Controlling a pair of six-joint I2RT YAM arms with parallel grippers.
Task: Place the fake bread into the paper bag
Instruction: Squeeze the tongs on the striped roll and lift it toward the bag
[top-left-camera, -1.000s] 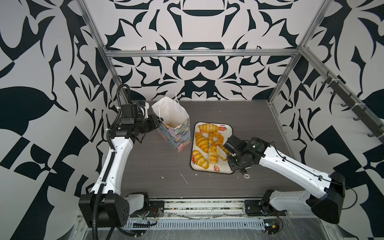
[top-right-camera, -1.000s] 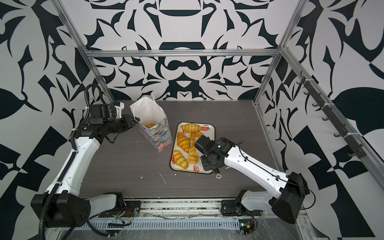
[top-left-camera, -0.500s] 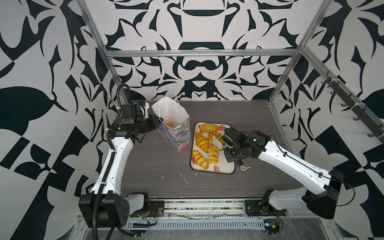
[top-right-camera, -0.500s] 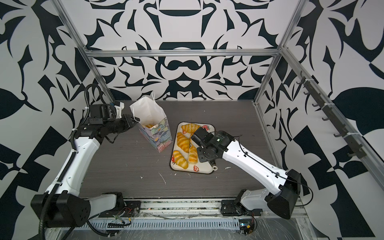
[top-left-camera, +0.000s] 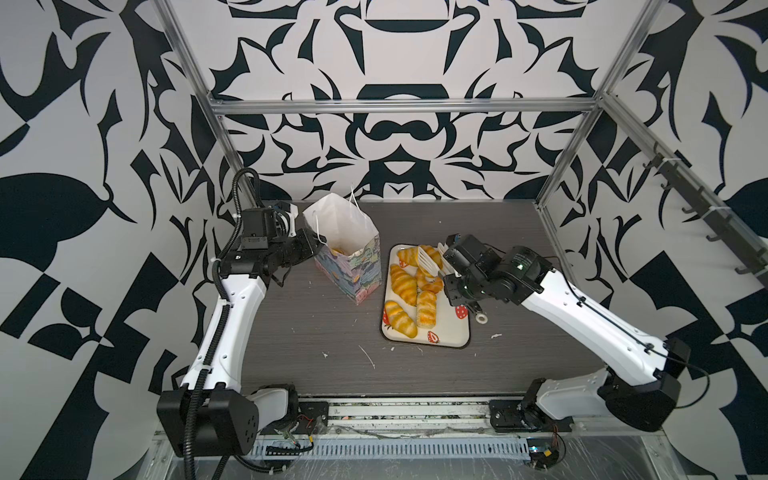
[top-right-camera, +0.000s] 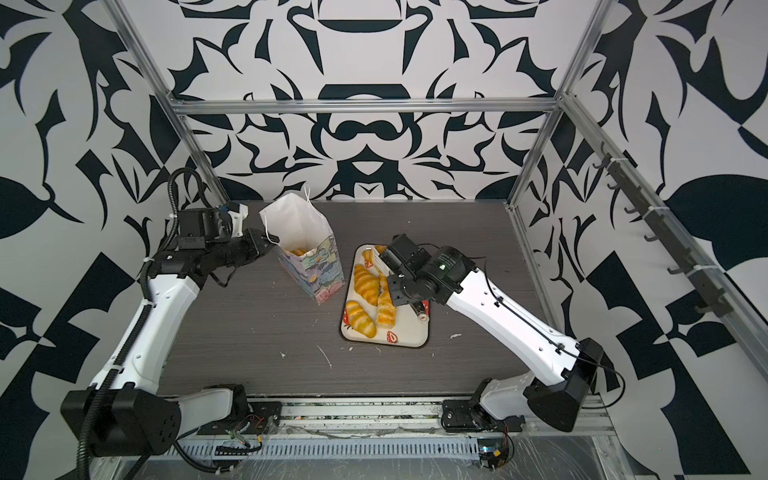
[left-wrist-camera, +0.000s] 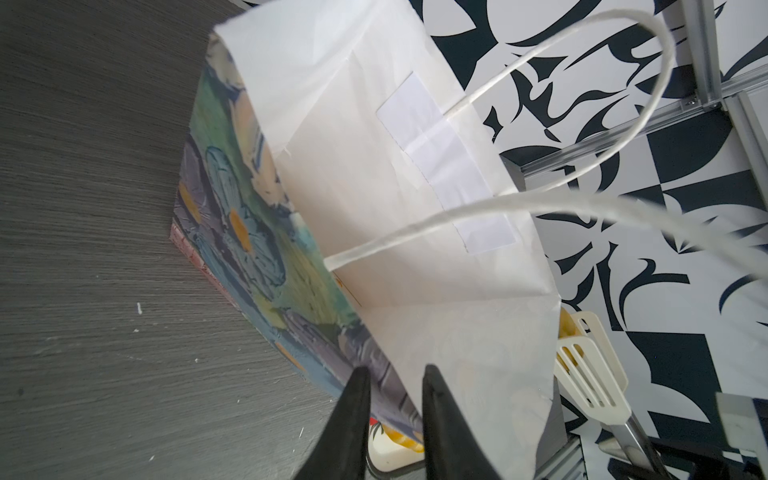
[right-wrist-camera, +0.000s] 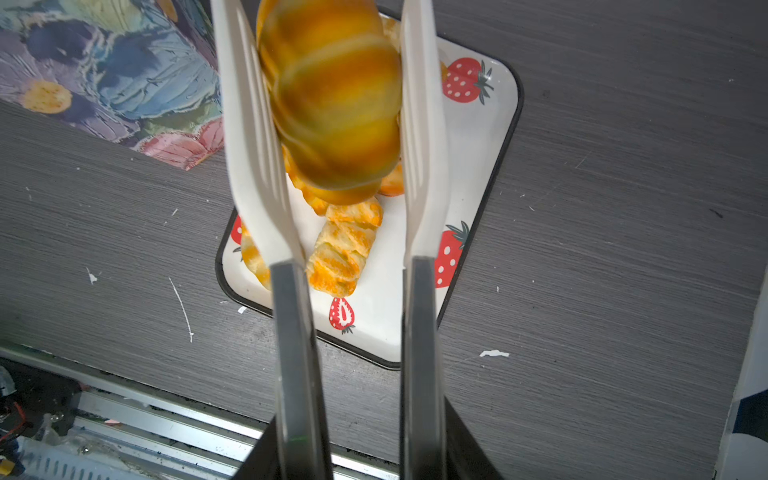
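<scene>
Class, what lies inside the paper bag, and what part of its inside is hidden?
Inside the paper bag, both top views show white walls and a little yellow fake bread at the bottom. The printed front wall covers the rest of the floor.

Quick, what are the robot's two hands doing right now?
The left gripper is partly open at the paper bag's rim.
The right gripper is shut on the tongs, which clamp one fake bread roll.
</scene>
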